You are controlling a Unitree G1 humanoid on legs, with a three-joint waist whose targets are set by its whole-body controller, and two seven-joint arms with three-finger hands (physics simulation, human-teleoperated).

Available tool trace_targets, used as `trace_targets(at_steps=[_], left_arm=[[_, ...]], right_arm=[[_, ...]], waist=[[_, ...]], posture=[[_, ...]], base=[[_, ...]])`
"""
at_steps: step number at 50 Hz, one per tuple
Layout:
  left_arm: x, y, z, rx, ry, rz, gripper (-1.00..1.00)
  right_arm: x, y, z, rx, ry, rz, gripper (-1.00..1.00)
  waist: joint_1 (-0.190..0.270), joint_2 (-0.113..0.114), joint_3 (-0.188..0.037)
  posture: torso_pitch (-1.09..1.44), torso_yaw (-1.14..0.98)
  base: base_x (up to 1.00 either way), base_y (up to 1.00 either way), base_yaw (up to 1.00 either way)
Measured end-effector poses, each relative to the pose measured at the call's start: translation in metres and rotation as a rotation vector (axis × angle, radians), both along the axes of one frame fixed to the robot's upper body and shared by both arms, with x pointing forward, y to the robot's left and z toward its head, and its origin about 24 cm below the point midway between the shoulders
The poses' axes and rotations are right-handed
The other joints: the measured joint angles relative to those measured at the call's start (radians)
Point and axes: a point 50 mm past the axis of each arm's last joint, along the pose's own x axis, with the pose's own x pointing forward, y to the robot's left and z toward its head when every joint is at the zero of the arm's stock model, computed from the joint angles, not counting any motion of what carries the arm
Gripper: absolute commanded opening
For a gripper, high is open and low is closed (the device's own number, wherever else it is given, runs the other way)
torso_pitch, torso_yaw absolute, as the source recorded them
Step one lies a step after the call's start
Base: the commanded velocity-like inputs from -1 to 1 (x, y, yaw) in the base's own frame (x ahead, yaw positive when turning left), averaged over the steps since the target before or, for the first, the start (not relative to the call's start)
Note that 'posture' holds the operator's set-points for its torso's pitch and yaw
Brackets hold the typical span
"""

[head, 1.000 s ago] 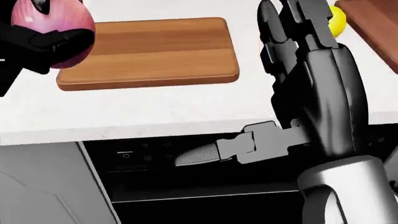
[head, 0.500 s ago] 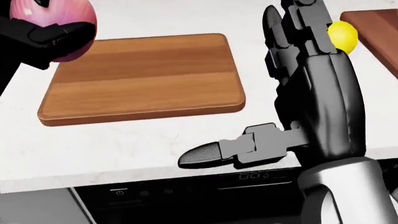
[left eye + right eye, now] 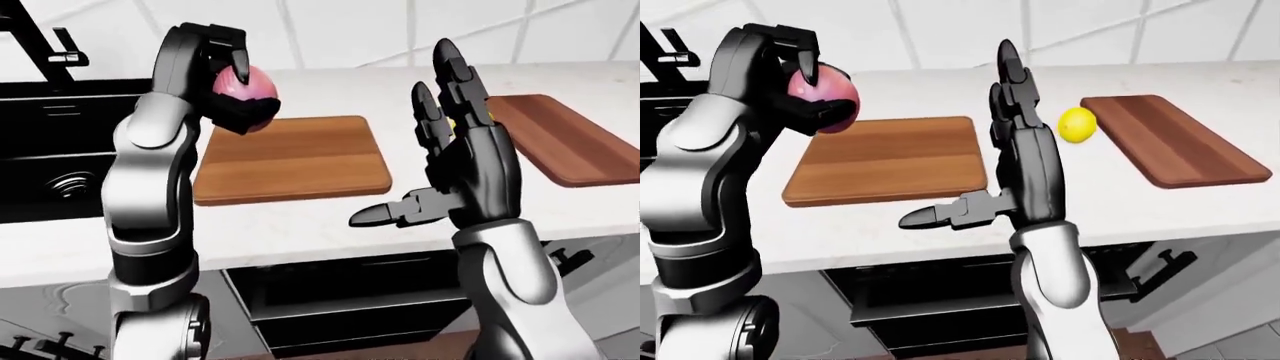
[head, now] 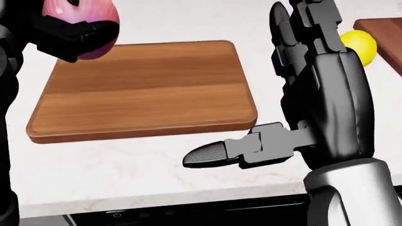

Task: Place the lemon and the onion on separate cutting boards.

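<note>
White worktop carries two boards; my left hand grips the onion, right hand fingers spread wide, lemon beside it.

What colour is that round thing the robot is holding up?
Pinkish-purple: the onion, clearest in the right-eye view.

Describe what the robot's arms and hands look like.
Both arms have glossy silver-grey rounded shells with black joints. The left hand and right hand are black, each with three blocky segmented fingers; the thumb tips carry a textured grey pad. No cables or markings show.
</note>
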Motion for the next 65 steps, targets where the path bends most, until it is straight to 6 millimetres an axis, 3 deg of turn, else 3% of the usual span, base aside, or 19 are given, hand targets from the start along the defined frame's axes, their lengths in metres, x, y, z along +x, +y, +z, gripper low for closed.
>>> trace_targets(at_steps=[23, 38, 51, 54, 65], left_arm=[[0.034, -0.031, -0.033, 0.027, 0.063, -0.047, -1.00], [0.051, -0.027, -0.062, 0.063, 0.123, -0.018, -1.00], [0.058, -0.026, -0.074, 0.084, 0.142, 0.004, -1.00], [0.061, -0.027, -0.078, 0.101, 0.142, 0.009, -0.75], [0.064, -0.027, -0.086, 0.115, 0.142, 0.014, -0.56]], right_arm=[[0.002, 0.002, 0.004, -0.007, -0.017, 0.002, 1.00], [0.003, 0.003, -0.001, -0.009, -0.006, 0.002, 1.00], [0.005, 0.005, -0.004, -0.008, 0.002, 0.012, 1.00], [0.005, 0.004, -0.005, -0.007, 0.004, 0.013, 1.00], [0.005, 0.005, -0.006, -0.006, 0.005, 0.020, 1.00]], waist=[[0.015, -0.008, -0.008], [0.012, -0.005, -0.017], [0.009, -0.003, -0.025], [0.010, -0.003, -0.029], [0.010, -0.004, -0.037]], posture=[[0.00, 0.00], [0.00, 0.00], [0.00, 0.00], [0.00, 0.00], [0.00, 0.00]], base=[[0.00, 0.00, 0.00], [0.00, 0.00, 0.00], [0.00, 0.00, 0.00], [0.00, 0.00, 0.00], [0.00, 0.00, 0.00]])
